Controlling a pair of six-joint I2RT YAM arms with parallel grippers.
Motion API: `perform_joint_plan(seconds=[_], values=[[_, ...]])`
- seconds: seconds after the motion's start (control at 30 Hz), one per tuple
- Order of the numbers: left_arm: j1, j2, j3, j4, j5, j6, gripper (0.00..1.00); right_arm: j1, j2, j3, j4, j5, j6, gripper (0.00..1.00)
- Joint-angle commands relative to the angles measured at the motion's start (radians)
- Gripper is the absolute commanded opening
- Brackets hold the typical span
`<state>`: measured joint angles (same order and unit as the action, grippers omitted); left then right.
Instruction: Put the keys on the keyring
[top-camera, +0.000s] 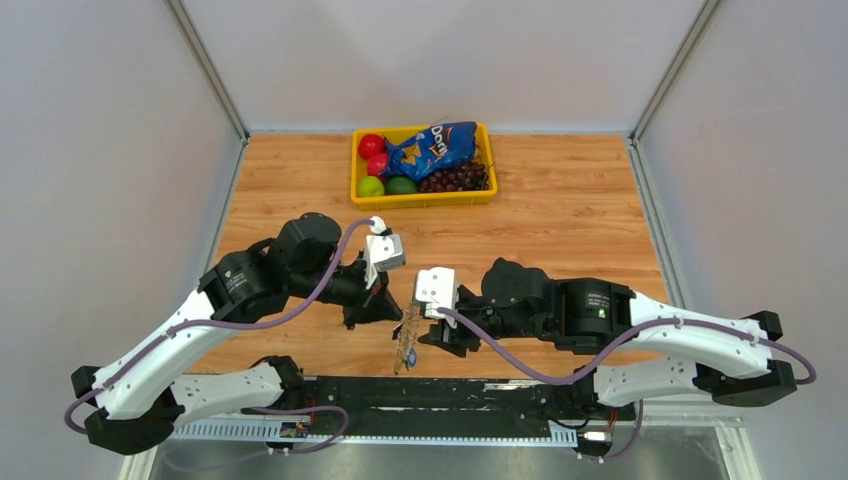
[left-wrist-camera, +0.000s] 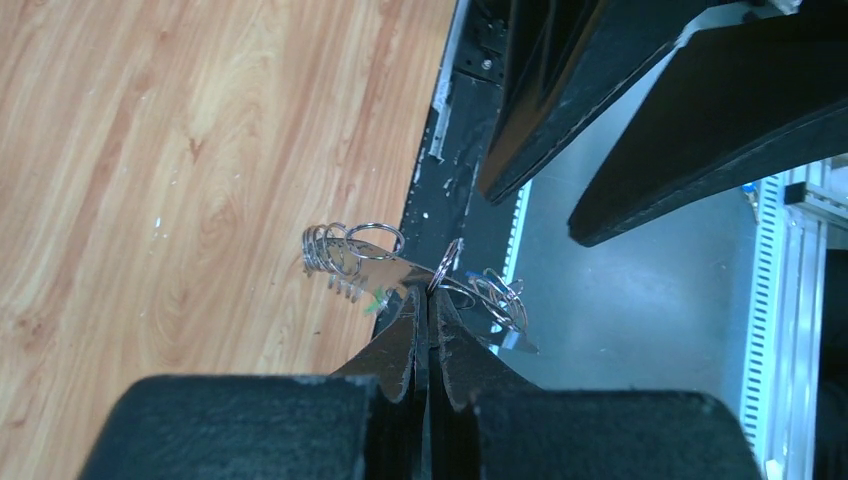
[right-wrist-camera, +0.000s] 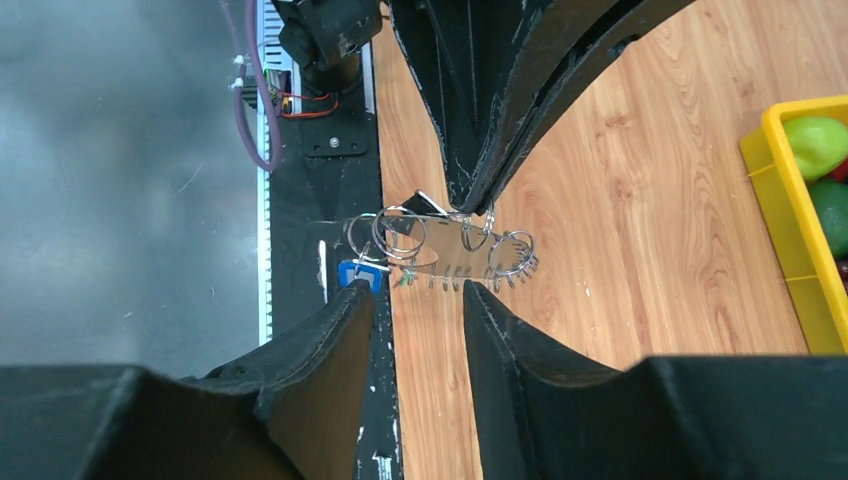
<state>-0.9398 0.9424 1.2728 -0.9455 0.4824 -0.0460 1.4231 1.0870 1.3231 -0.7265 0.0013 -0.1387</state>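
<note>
Right wrist shows one keyring (right-wrist-camera: 440, 250) pinched in left hand (right-wrist-camera: 469, 210).

Overall light: bright and even, coming from above.
Shadows: soft and short, under the arms (top-camera: 200, 330) on the bench (top-camera: 560, 200).
Glare: small white reflections on the keyring (right-wrist-camera: 440, 250) in both wrist views.
Focus: the left tool (left-wrist-camera: 428, 300), close to the lens, is blurred; the wood grain is sharp.
Top view: slightly soft, small details lost.

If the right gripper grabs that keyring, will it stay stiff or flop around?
The flat metal keyring probably stays stiff, but its wire rings look loose and would likely swing. Shiny metal seems slippery; pinched at one edge by the left gripper, it may pivot if pushed.
</note>
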Motion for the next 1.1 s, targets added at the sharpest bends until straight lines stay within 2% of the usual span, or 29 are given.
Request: perform_joint_plan(seconds=[0.0,0.33,0.77,1.07], values=[[0.001,-0.024,0.01,0.016,0.084,0.013,0.0,-0.015,0.027,0.045,0.001,-0.044,-0.026,0.42],[-0.011,-0.049,-0.017,0.027,0.093,0.017,0.0,-0.069,0.052,0.055,0.092,-0.112,-0.048,0.34],[-0.015,-0.066,-0.023,0.034,0.076,0.017,0.0,-0.076,0.101,0.092,0.106,-0.172,-0.038,0.32],[-0.017,-0.067,-0.021,0.037,0.078,0.018,0.0,-0.076,0.117,0.098,0.114,-0.182,-0.038,0.23]])
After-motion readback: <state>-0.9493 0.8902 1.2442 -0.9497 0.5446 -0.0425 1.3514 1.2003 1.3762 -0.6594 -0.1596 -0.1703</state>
